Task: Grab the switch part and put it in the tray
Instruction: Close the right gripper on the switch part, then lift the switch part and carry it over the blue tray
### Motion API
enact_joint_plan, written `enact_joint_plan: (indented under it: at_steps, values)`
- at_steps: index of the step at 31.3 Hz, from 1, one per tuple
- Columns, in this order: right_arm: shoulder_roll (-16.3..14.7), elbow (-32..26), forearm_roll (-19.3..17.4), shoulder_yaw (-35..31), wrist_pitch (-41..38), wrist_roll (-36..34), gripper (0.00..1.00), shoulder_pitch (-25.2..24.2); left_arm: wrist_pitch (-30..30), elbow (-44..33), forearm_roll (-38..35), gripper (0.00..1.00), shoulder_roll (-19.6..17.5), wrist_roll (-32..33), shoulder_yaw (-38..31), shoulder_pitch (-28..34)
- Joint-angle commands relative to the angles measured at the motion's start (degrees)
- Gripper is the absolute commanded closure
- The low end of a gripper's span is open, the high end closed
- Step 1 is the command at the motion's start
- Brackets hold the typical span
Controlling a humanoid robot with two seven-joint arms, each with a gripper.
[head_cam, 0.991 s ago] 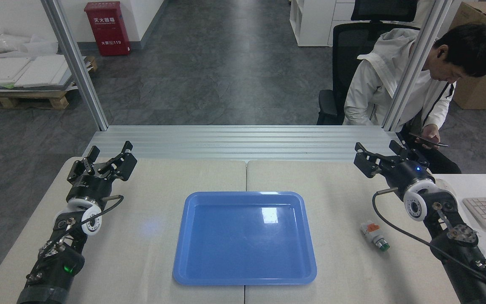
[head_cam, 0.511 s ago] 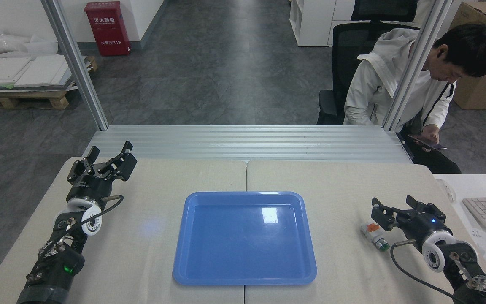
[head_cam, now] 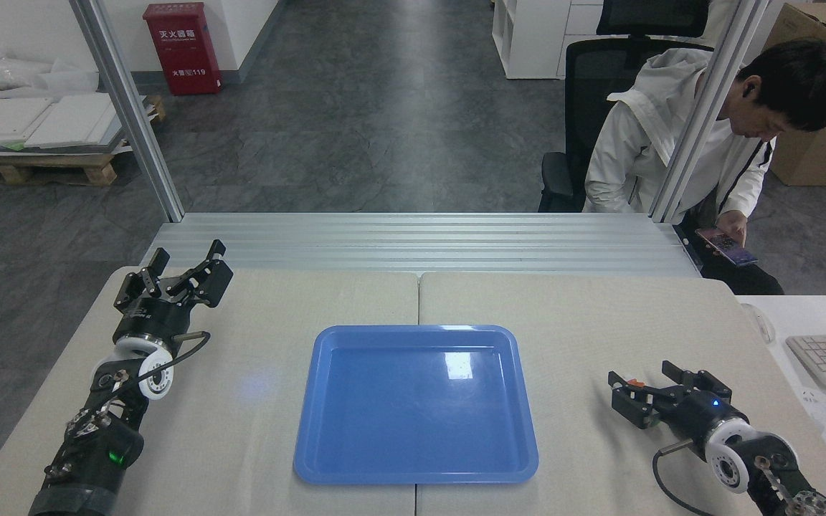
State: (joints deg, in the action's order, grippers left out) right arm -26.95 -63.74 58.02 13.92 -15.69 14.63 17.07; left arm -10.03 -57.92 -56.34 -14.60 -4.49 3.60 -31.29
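Right end effector low over switch part, near right of counter.
My right end effector point(head_cam: 646, 396) has fingers spread around the switch part point(head_cam: 637, 385), only an orange patch showing; tray point(head_cam: 415, 473) at centre; left end effector point(head_cam: 182, 269) open, far left.

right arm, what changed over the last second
The right gripper dropped from the table's far right edge toward the near side and now sits over the switch part, hiding all but an orange bit; whether it grips is unclear. The left gripper and tray stayed put.
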Motion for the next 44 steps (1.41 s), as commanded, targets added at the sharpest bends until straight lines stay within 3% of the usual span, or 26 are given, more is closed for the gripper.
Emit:
enact_joint_plan:
  at_steps: [1,18,20,24,29,33,39,44]
  values:
    - [-1.0,0.2,0.5,0.3,-0.1,0.0,0.03,-0.1,0.0,0.0,0.0,0.0,-0.1,0.0,0.0,0.0]
    - [-1.9,0.1,0.7,3.4,-0.4,0.0,0.05,-1.9,0.0,0.0,0.0,0.0,0.0,0.0,0.0,0.0]
    - [-2.0,0.1,0.8,3.4,0.0,0.0,0.11,-1.9,0.0,0.0,0.0,0.0,0.0,0.0,0.0,0.0]
    - [-2.3,0.1,2.7,3.5,0.3,0.0,0.47,-1.9,0.0,0.0,0.0,0.0,0.0,0.0,0.0,0.0]
    - [-1.7,0.1,3.7,3.6,3.9,0.0,0.81,-2.2,0.0,0.0,0.0,0.0,0.0,0.0,0.0,0.0]
    - [-1.6,0.1,3.8,3.7,4.6,0.0,0.88,-2.9,0.0,0.0,0.0,0.0,0.0,0.0,0.0,0.0]
    - [-0.4,-0.7,2.7,1.6,6.4,-0.5,0.88,-0.9,0.0,0.0,0.0,0.0,0.0,0.0,0.0,0.0]
    - [8.0,-6.5,2.3,-5.8,5.5,-0.7,0.88,2.6,0.0,0.0,0.0,0.0,-0.1,0.0,0.0,0.0]
